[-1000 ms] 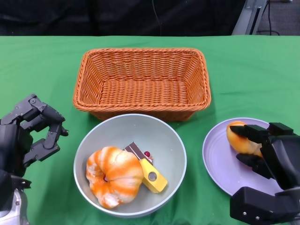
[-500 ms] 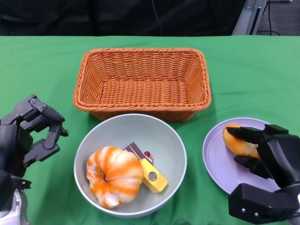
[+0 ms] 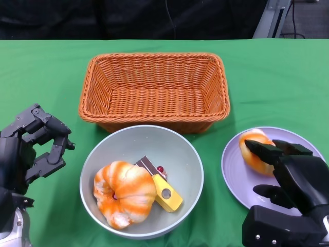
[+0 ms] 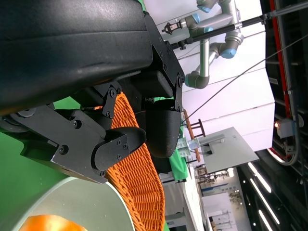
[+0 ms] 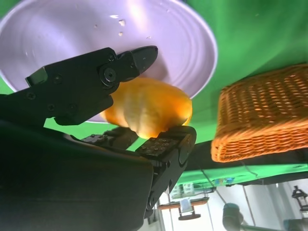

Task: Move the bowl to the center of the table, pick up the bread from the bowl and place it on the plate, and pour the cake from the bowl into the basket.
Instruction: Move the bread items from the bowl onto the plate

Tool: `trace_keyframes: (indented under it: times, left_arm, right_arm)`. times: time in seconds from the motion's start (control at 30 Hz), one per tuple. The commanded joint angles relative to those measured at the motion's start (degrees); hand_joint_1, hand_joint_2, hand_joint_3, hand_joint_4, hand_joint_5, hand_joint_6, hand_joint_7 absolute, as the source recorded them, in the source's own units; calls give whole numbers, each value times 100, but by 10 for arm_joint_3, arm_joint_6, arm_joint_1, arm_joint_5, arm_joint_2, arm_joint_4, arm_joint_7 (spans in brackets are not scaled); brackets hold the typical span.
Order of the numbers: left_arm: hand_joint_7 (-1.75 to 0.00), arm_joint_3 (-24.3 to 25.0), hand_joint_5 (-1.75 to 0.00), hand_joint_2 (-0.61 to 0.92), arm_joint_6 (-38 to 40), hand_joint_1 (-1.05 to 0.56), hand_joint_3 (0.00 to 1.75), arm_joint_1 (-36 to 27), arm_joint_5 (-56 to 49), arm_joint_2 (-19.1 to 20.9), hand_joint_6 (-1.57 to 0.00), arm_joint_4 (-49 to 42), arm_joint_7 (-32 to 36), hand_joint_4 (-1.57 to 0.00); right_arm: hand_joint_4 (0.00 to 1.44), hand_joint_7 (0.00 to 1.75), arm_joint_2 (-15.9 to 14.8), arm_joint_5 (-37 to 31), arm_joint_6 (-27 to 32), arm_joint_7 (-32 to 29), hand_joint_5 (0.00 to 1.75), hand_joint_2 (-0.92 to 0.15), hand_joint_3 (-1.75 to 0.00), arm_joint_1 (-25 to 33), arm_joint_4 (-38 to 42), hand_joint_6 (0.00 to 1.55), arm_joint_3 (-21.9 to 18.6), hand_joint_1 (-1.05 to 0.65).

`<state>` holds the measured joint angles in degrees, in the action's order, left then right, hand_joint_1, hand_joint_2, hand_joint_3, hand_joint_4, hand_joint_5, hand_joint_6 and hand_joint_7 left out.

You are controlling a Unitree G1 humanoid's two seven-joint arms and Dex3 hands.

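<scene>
The right hand point(image 3: 280, 164) releases the golden bread roll point(image 3: 254, 151) over the round lilac plate point(image 3: 236, 175) at the right, apparently to set it down; the left hand point(image 3: 36, 146) waits closed.

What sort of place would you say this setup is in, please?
Probably a robotics lab or test hall: a green-covered table with toy food, and in the left wrist view another robot arm and overhead cables.

Grey bowl point(image 3: 186, 154) at table centre holding orange-white twisted cake point(image 3: 123, 191); golden bread point(image 3: 253, 150) on lilac plate point(image 3: 234, 172); empty wicker basket point(image 3: 154, 90) just behind bowl.
</scene>
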<state>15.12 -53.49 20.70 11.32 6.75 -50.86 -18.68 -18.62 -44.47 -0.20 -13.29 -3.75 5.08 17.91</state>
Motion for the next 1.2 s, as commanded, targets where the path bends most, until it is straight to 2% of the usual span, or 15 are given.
trace_keyframes:
  times: [0.03, 0.3, 0.5, 0.67, 0.93, 1.2]
  left_arm:
    - [-145, -2, -159, 65, -2, -8, 97, -6, 1, 13, -73, -1, -5, -76]
    - [-147, -1, -158, 63, -2, -8, 99, -5, 3, 12, -73, -2, -5, -77]
    - [-149, 0, -158, 62, -5, -9, 101, -3, 8, 12, -72, -5, -14, -78]
    - [-148, 1, -156, 61, -1, -8, 103, -4, 6, 11, -73, -5, -11, -78]
    - [-147, 0, -158, 62, -6, -8, 101, -5, 5, 11, -73, -5, -11, -78]
    - [-148, -1, -158, 63, -1, -10, 100, -4, 2, 11, -73, -4, -8, -78]
  right_arm:
    - [18, 0, -11, 5, 17, 35, 0, -86, 0, 16, -47, 39, -9, -44]
    - [21, 0, -13, -13, 50, 91, 1, -87, 0, 38, -121, 34, -13, -51]
    - [21, 0, -6, -29, 81, 118, 1, -92, -6, 52, -169, 30, -14, -78]
    - [24, 1, -5, -36, 95, 134, 2, -92, -10, 59, -196, 31, -15, -82]
    - [40, 3, 4, 23, 26, 104, 9, -92, -6, 85, -233, 39, -32, -75]
    - [62, 5, 15, 119, -130, 65, 14, -92, -6, 89, -224, 51, -45, -68]
